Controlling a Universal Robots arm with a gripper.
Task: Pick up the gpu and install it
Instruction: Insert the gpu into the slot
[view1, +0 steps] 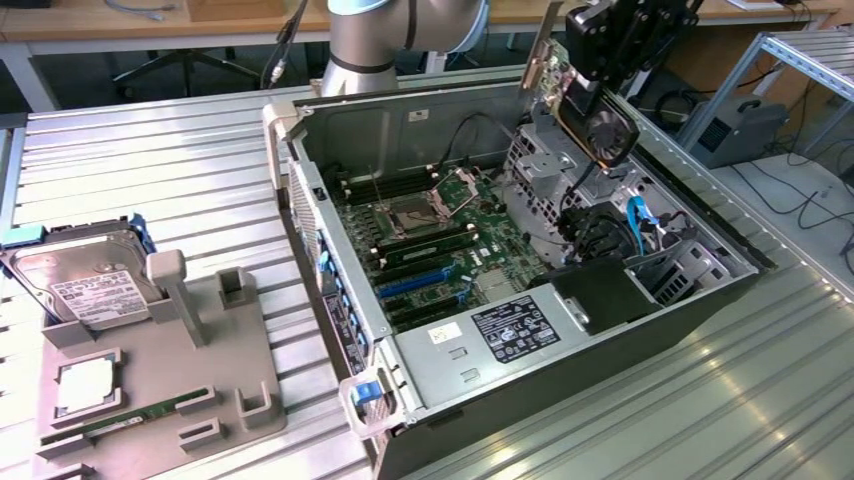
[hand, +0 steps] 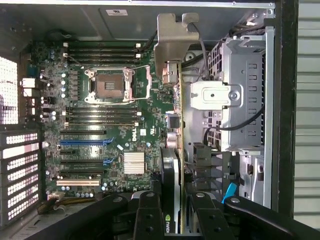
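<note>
Nearest the exterior camera, a gray holder (view1: 200, 400) on the ribbed surface (view1: 160, 170) carries a hard drive (view1: 87, 285) and a RAM stick (view1: 127, 415). Beyond it lies the open computer case (view1: 601, 360), its motherboard (view1: 427, 245) exposed. Farthest back, above the case, the end effector (view1: 611, 70) pinches the gpu (view1: 594, 120) (held on edge, fan showing), not yet seated.

One gpu (view1: 594, 110), one computer case (view1: 601, 385), one hard drive (view1: 83, 285), one RAM stick (view1: 127, 415), one processor (view1: 83, 385), one gray holder (view1: 234, 360).
</note>
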